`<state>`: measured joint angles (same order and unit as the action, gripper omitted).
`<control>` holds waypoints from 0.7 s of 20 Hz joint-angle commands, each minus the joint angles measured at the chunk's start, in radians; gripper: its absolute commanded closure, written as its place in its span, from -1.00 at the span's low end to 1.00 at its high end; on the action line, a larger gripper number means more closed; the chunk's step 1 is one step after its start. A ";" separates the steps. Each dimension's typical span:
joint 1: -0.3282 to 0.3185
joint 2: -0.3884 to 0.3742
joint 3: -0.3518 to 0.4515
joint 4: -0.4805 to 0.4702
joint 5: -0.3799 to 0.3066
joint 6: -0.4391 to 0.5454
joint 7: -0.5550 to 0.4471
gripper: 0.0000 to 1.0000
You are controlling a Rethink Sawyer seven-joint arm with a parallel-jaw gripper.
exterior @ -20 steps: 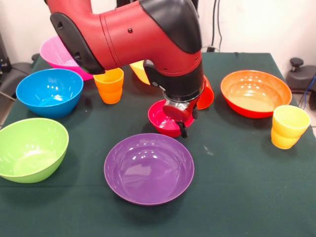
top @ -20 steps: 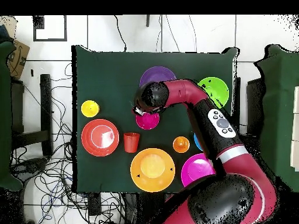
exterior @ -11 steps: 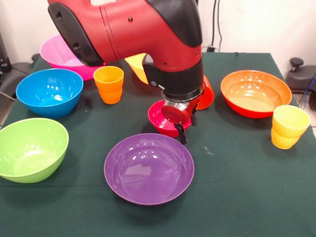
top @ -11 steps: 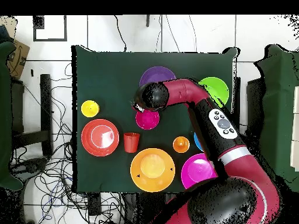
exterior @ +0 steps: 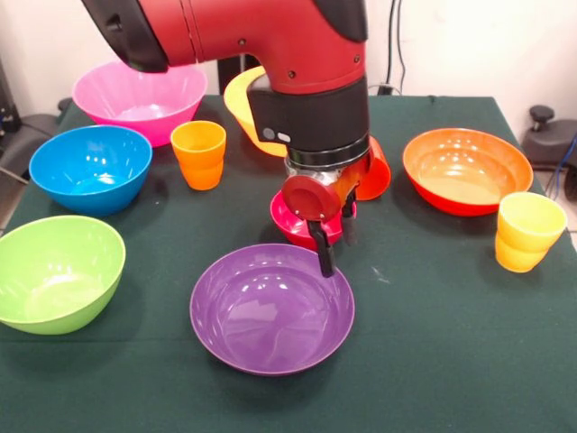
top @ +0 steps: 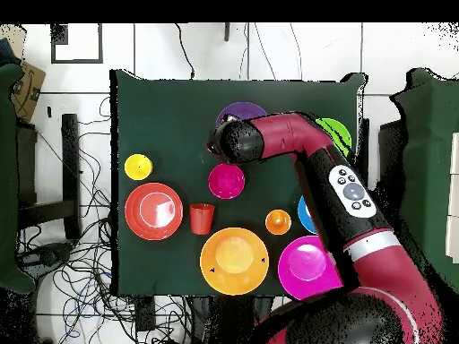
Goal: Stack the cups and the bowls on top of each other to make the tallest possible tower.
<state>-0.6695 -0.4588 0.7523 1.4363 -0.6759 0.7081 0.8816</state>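
My gripper [exterior: 322, 254] hangs just above the far rim of the wide purple bowl [exterior: 270, 308], in front of the small magenta-red bowl [exterior: 290, 223], which rests on the cloth; nothing shows in its grasp. From overhead the wrist [top: 233, 141] covers the gripper and part of the purple bowl [top: 235, 113], with the magenta bowl [top: 226, 181] beside it. A ribbed orange cup [exterior: 200, 154] and a yellow cup [exterior: 527, 231] stand apart; a red-orange cup [exterior: 376, 171], partly behind the arm, lies on its side. No pile of bowls or cups shows.
Green bowl [exterior: 54, 272], blue bowl [exterior: 90, 169] and pink bowl [exterior: 137, 99] line the left side. A yellow bowl [exterior: 242, 105] sits behind the arm; an orange-red bowl [exterior: 467, 170] is at the right. The dark green cloth [exterior: 433, 343] covers the table.
The gripper has lifted from the magenta bowl's rim and shifted toward the purple bowl. The magenta bowl stayed on the cloth.
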 commanded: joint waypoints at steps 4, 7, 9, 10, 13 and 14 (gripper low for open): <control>0.046 0.029 -0.066 0.018 -0.062 0.055 -0.058 -1.00; 0.078 0.036 -0.104 -0.008 -0.072 0.124 -0.056 -1.00; 0.097 0.040 -0.125 -0.024 -0.072 0.158 -0.051 -1.00; 0.105 0.043 -0.134 -0.030 -0.070 0.170 -0.047 -1.00; 0.122 0.053 -0.155 -0.037 -0.081 0.147 -0.024 -1.00; 0.126 0.059 -0.161 -0.041 -0.081 0.139 -0.019 -1.00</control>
<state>-0.5979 -0.4596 0.6896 1.4360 -0.6821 0.7504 0.8816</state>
